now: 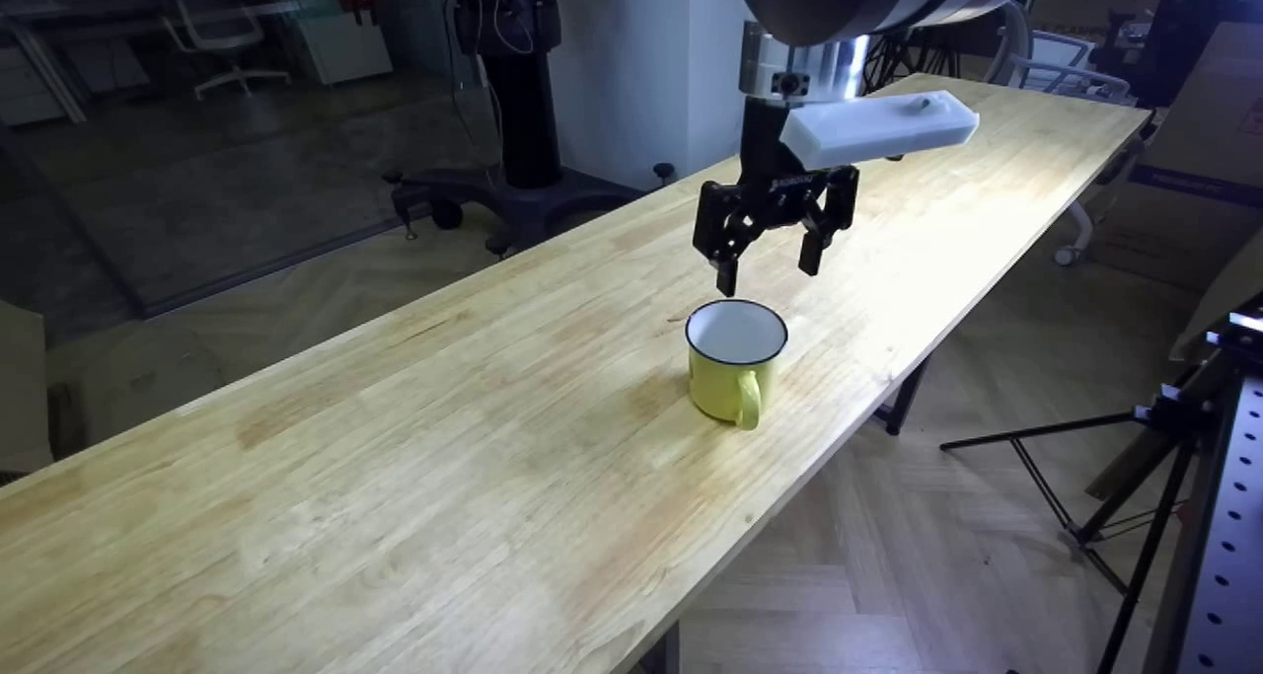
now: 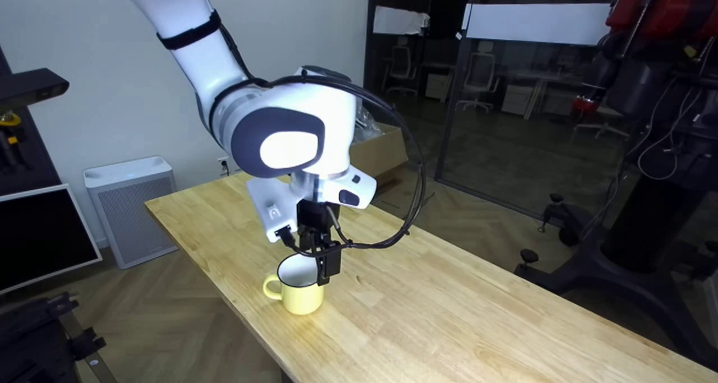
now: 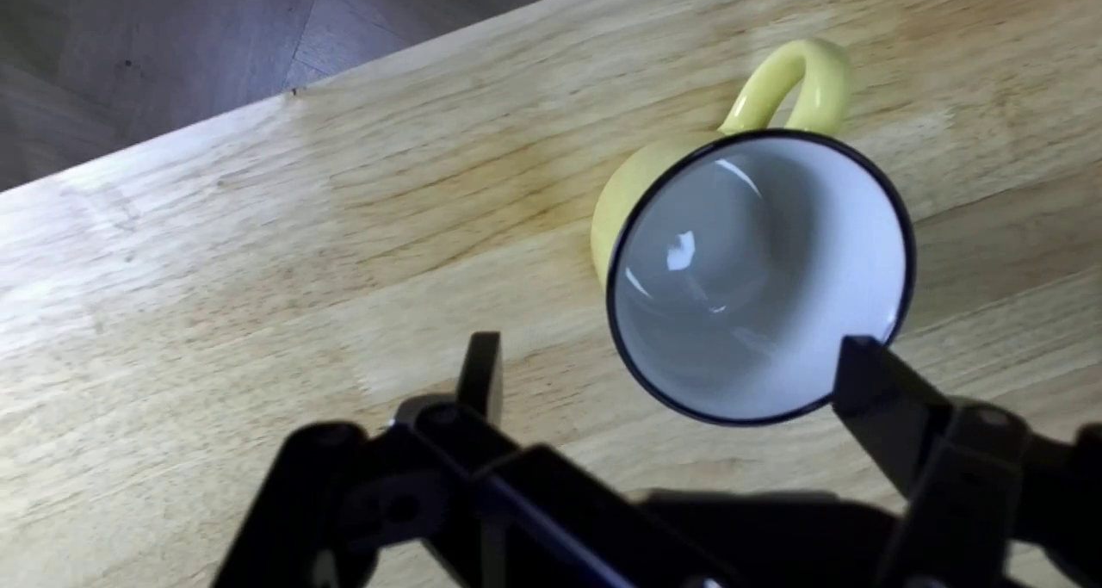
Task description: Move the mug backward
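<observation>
The yellow mug [image 1: 718,388] stands upright on the wooden tabletop [image 1: 414,457], with a white inside and a dark line round its rim. It also shows in the other views [image 2: 303,299] [image 3: 766,269]. Its handle points toward the nearer long table edge. My gripper [image 1: 770,275] is open, with nothing between its fingers, pointing down above the table beside the mug. In the wrist view the gripper [image 3: 673,340] has its right fingertip overlapping the mug's rim and its left fingertip over bare wood. In an exterior view the gripper [image 2: 328,276] partly covers the rim; contact cannot be told.
A long table edge [image 3: 293,93] runs near the handle side. A black wheeled stand [image 1: 528,186] is beyond the opposite edge. A tripod [image 1: 1095,516] stands off the table. A cable loop [image 2: 415,203] hangs from the arm. A cardboard box [image 2: 378,153] is beyond the table.
</observation>
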{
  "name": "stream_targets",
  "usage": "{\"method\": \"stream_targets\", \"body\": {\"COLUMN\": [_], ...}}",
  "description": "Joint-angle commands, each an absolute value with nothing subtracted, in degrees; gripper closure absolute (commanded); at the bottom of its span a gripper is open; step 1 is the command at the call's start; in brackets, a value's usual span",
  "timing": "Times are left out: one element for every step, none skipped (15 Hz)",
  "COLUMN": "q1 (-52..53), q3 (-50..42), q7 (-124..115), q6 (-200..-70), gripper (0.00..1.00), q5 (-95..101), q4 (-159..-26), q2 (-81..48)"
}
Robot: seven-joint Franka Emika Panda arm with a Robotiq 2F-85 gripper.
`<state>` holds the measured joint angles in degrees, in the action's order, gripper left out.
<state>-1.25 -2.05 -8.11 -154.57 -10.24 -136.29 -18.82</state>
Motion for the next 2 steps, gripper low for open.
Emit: {"method": "stream_targets", "body": {"q1": [4.2,5.2], "q3": [-7.4,-8.5], "q7": [-17.9,-19.8], "q6": [-158.7,-159.2], "gripper": [0.00,0.00], "q5": [-0.9,1.4], "q4": [-139.5,-139.6], "q2": [-15.7,-15.7]}}
